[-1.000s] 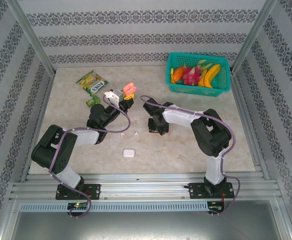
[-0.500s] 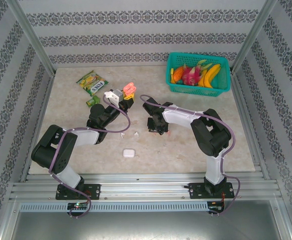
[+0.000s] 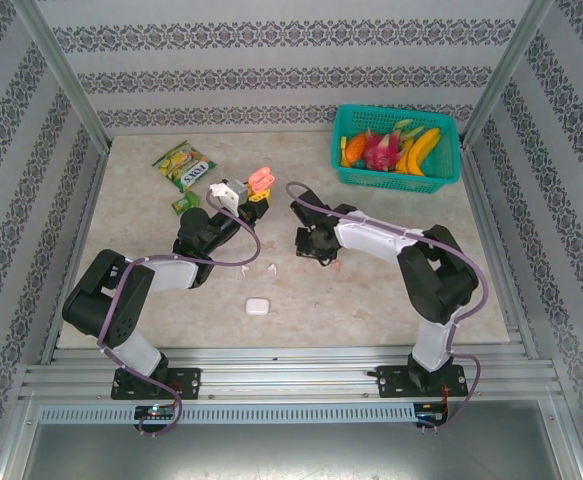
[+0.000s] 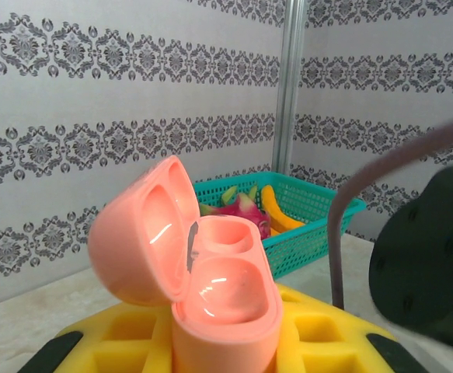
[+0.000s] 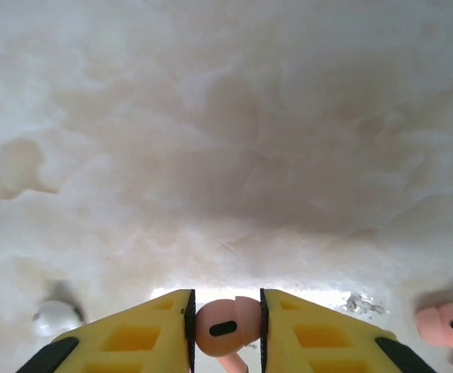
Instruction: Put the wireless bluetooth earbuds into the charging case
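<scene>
Coral-pink earbud (image 5: pixel 220 325) sits pinched between the sides of my nearly closed right tool (image 5: pixel 226 342), close over the desk (image 5: pixel 226 116). A second pink earbud (image 5: pixel 447 325) lies just right of that tool. My left tool (image 4: pixel 224 350) is clamped tight on the open coral-pink charging case (image 4: pixel 210 287), lid tilted back.

We can read just one word, in the overhead view: pale capital letters that look to us like "FOXS", set on a dark band across the green and yellow packet (image 3: pixel 184 165). That packet lies flat at the far left of the table (image 3: pixel 361 300), well to the left of the teal basket (image 3: pixel 396 181), and the band runs slantwise, following the packet's tilt. Just near of the packet lies a small green wrapper (image 3: pixel 183 203), and any print on it is too small for us to make out.
</scene>
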Tool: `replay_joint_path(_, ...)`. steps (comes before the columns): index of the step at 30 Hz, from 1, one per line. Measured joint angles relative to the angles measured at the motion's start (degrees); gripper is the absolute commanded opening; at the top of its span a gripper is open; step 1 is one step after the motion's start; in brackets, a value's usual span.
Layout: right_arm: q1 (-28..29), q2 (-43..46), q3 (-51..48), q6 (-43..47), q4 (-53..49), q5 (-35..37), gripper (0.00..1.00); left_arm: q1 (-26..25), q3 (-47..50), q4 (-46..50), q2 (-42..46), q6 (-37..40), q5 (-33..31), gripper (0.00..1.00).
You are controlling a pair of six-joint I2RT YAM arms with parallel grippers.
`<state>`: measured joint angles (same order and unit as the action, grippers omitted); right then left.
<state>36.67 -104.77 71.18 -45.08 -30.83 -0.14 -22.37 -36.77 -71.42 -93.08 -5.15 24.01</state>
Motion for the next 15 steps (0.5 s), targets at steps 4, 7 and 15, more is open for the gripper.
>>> replay_joint_path(4, -1.5, 4.6, -0.5, 0.1, 1.2, 0.3, 0.28, 0.0, -0.6, 0.1, 0.0, -0.6, 2.1, 0.0)
replay_joint_path(7, -2.9, 8.3, -0.6, 0.5, 2.6, 0.3, 0.28, 0.0, -1.9, 0.2, 0.0, -1.3, 3.9, 0.0)
replay_joint_path(15, -6.0, 18.0, -1.0, 3.0, 5.9, 0.2, 0.29, 0.0, -4.1, 0.2, -0.2, -2.0, 7.5, 0.0)
